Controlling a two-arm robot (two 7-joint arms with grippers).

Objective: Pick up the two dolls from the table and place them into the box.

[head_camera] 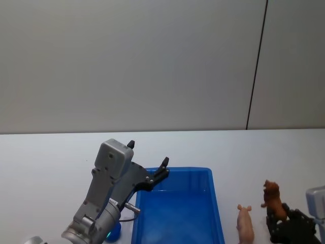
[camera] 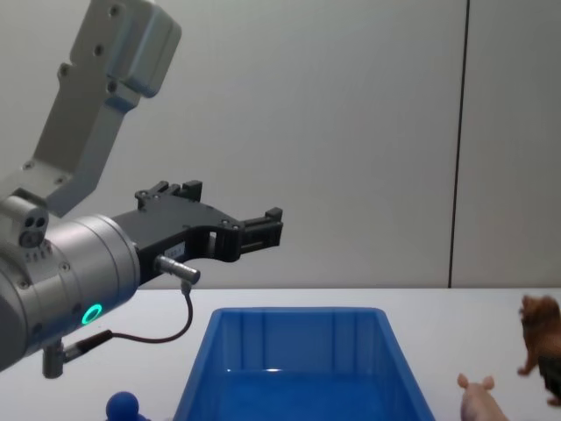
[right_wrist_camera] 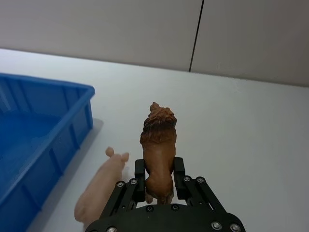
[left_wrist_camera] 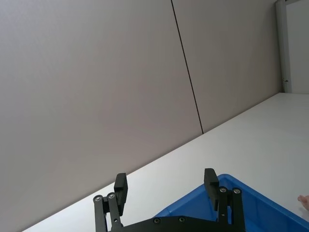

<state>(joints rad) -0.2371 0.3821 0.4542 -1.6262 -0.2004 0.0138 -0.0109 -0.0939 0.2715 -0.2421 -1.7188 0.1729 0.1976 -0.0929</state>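
Head view shows the blue box (head_camera: 216,203) in the middle of the white surface (head_camera: 51,162), with its near end cut by the bottom edge of the view. The left pincer (head_camera: 148,152) hangs in the air over the far left corner of the box. Its fingers are spread wide with nothing between them, and in the chest view it is well above the rim. Under the left arm, the blue doll (camera: 123,406) with the ball top stands on the surface just beside the left wall of the box. On the right side, the right pincer (right_wrist_camera: 159,169) is closed on the body of the brown lion doll (right_wrist_camera: 159,140), which is upright. Whether its feet touch the surface, I cannot tell. A pink pig toy (right_wrist_camera: 99,188) lies between the lion doll and the right wall of the box, near the right pincer, and a narrow strip of bare surface separates it from the box. Beyond the box the surface runs bare up to the grey wall (head_camera: 152,61).
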